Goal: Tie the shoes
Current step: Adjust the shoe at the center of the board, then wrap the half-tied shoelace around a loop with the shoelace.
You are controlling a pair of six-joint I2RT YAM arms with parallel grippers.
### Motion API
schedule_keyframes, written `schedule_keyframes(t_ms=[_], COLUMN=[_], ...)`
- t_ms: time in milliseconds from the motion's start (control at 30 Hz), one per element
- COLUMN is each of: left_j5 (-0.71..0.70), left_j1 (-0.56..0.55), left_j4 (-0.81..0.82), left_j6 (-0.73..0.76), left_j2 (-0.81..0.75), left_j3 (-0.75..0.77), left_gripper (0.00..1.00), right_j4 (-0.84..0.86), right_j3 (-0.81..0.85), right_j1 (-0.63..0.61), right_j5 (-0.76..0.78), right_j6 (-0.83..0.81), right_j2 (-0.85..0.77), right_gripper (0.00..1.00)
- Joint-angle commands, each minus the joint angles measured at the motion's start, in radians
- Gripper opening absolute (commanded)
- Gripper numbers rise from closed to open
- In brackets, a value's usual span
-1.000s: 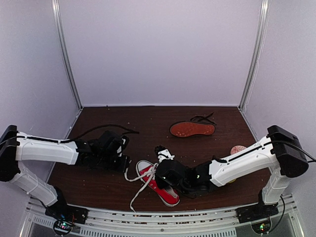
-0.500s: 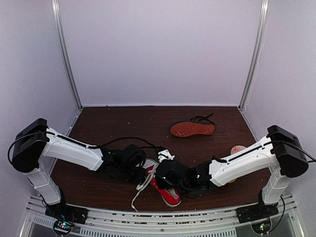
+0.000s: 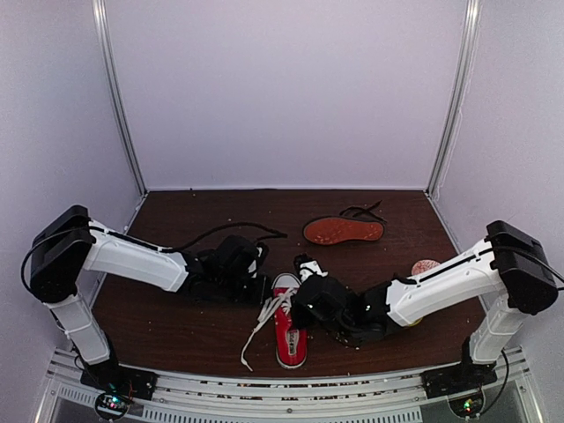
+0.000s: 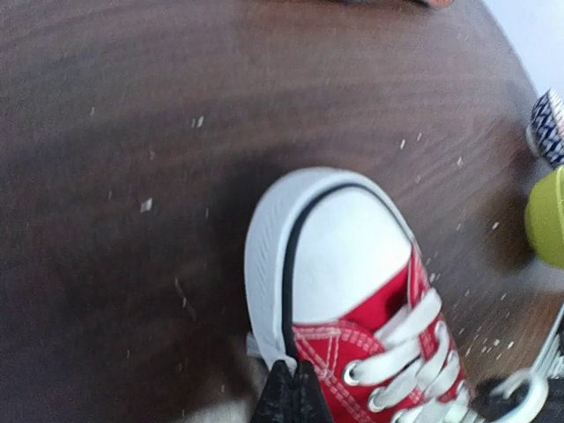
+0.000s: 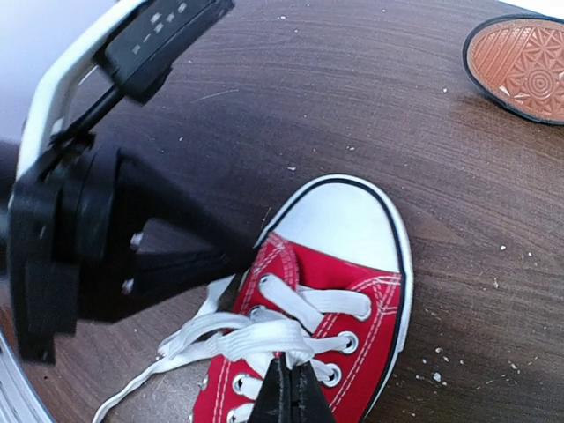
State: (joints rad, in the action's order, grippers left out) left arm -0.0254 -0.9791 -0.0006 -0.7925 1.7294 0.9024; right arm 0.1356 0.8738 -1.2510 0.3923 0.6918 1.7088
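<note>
Speckled wood table (image 3: 176, 326); red canvas sneaker (image 3: 289, 330) (rubber toe); left tool (image 4: 293, 389) shut, right tool (image 5: 289, 388) pinching laces (image 5: 286, 304).

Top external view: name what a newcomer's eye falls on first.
A red canvas sneaker with white laces and toe cap lies near the front of the dark wooden table, the left end effector and right end effector, both shut, close against it. Farther back lies a black shoe, reddish-brown sole showing.
</note>
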Motion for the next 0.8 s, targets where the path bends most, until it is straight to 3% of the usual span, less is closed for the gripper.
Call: schedule_keyframes(t_ms=[0,167,367,567,667,767], left_j5=[0.116,0.052,-0.084,-0.074,-0.048,-0.033], left_j1=[0.035,0.041,0.04,-0.023,-0.079,-0.139], left_j4=[0.174,0.112,0.052,0.011,-0.02,-0.046], left_j6=[0.049,0.089,0.093,0.002,-0.051,-0.106], left_j2=[0.057,0.011,-0.241,-0.48,-0.505,-0.495], left_j3=[0.0,0.001,-0.135,-0.224,-0.222,-0.209], left_gripper=[0.0,0.0,0.0,0.0,0.0,0.0], right_j4=[0.036,0.035,0.024,0.026,0.022,0.026], right_j3=[-0.028,-0.031,-0.009,0.017,0.024,0.014], right_j1=[0.017,0.025,0.031,0.036,0.039,0.045], right_j5=[-0.016,-0.028,-0.061,-0.098,-0.112,-0.14], right_j6=[0.01,0.012,0.0,-0.015,-0.025,-0.044], right_j2=[-0.036,-0.042,-0.03,-0.02,-0.022,-0.034], right_gripper=[0.0,0.0,0.0,0.0,0.0,0.1])
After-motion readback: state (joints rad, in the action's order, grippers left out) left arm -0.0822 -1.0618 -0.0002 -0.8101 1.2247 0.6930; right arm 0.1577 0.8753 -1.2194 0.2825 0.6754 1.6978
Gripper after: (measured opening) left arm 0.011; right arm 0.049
